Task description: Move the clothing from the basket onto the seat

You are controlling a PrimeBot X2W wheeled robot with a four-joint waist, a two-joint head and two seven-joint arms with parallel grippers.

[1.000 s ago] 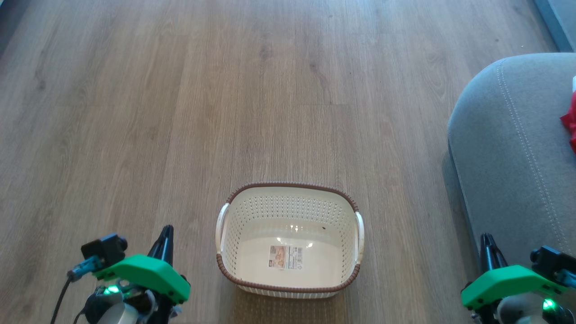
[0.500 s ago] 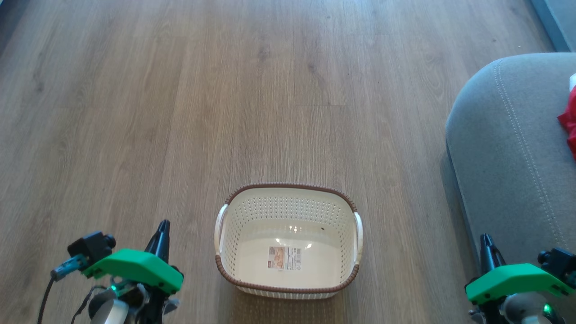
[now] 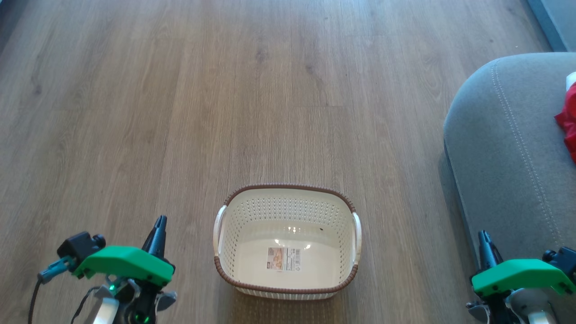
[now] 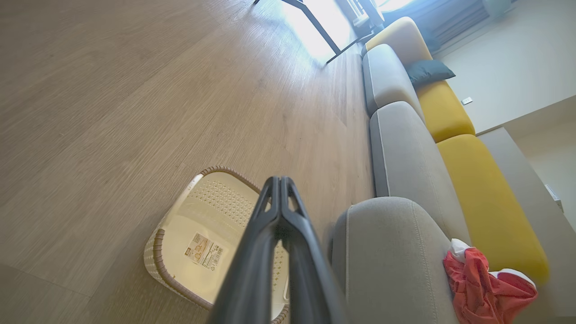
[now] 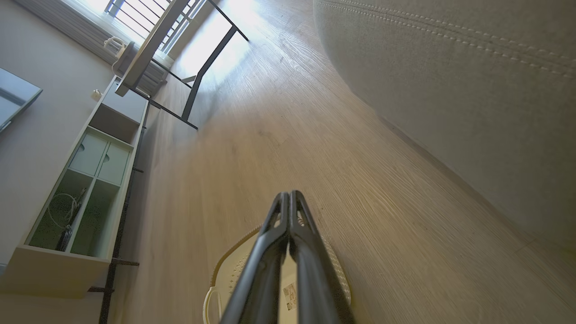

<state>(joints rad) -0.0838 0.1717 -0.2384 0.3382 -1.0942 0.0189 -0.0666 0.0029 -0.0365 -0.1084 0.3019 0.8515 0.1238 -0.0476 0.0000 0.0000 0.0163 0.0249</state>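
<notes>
Both fingers of the left gripper [image 4: 280, 180] are pressing together at the tips in its wrist view, so it's closed and gripping nothing. In the head view it's hanging at the lower left, fingers pointing up, off to the left of the basket [image 3: 288, 209] and not touching it. Same deal with the right gripper [image 5: 288, 194]: its tips are touching with nothing between them. It's hovering at the lower right, near the rounded edge of the seat [image 3: 504, 148]. The basket is standing upright on the wood floor [image 3: 180, 112], with its bare bottom and label sticker [image 3: 284, 258] showing. The red clothing [image 3: 568, 130] is lying bunched up on the seat, well apart from the basket, and a white cloth piece [image 3: 571, 78] is touching its far side.
</notes>
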